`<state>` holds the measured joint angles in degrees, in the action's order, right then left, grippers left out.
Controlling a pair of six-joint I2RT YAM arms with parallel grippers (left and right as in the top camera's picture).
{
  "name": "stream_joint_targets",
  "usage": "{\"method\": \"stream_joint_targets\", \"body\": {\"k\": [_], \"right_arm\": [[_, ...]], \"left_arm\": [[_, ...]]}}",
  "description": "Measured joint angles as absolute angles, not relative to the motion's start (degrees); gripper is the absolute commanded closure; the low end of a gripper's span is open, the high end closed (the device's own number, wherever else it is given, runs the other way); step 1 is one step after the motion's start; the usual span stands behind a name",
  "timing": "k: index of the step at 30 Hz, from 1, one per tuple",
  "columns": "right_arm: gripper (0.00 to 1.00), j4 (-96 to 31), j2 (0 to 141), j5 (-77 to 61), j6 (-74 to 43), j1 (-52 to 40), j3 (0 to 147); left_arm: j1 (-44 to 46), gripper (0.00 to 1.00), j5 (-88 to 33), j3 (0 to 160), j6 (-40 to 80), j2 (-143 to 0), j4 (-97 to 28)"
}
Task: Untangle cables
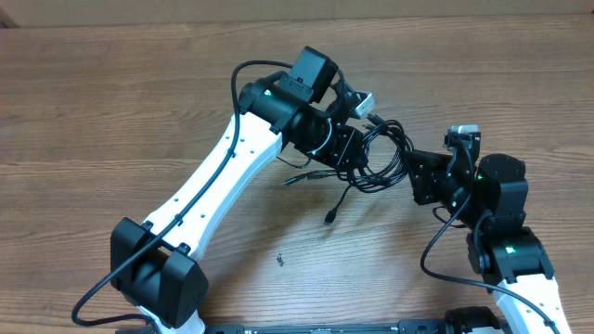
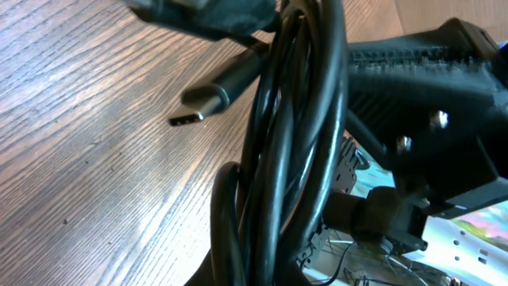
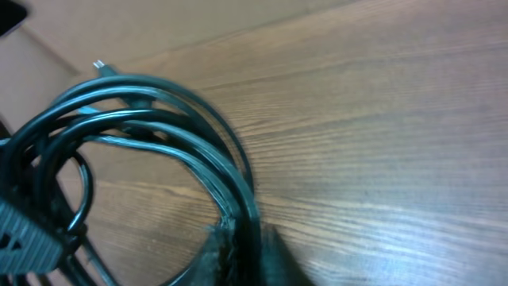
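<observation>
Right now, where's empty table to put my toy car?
Bare wood: the table left of the left arm, and the far right corner. Crowded: the middle, where left gripper and right gripper hold the cables.

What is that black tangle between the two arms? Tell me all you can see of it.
The cables are thin, glossy black cords, rubbery-looking, looped together in one bundle between the arms. One plug has a flat silver tip; loose ends hang above the wooden table. The left fingers and right fingers appear shut on the bundle from opposite sides.
</observation>
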<state>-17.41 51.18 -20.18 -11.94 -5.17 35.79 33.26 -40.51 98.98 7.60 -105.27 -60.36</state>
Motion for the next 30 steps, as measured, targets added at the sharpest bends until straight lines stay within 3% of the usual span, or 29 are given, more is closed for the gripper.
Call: {"method": "stream_joint_targets", "body": {"k": [11,22,24,25,27,30], "right_arm": [[0.96,-17.67,51.18,-20.67,-11.77,-5.19,35.79],[0.96,-17.82,51.18,-27.00,-9.17,-5.39,35.79],[0.77,-17.82,51.18,-26.57,-9.08,-5.39,35.79],[0.62,-17.91,51.18,-26.35,-9.28,-5.39,35.79],[0.45,-18.02,51.18,-25.87,-8.64,-5.39,35.79],[0.42,-18.02,51.18,-25.52,-8.75,-5.39,35.79]], "left_arm": [[32.40,0.96,-40.56,98.98,7.57,-105.27,-59.29],[28.84,0.96,-32.80,98.98,7.60,-105.27,-57.36],[27.94,0.96,-31.62,98.98,7.60,-105.27,-57.60],[27.53,0.96,-31.14,98.98,7.57,-105.27,-57.82],[27.00,0.96,-31.05,98.98,7.57,-105.27,-58.87],[27.35,0.96,-33.69,98.98,7.60,-105.27,-58.96]]}}
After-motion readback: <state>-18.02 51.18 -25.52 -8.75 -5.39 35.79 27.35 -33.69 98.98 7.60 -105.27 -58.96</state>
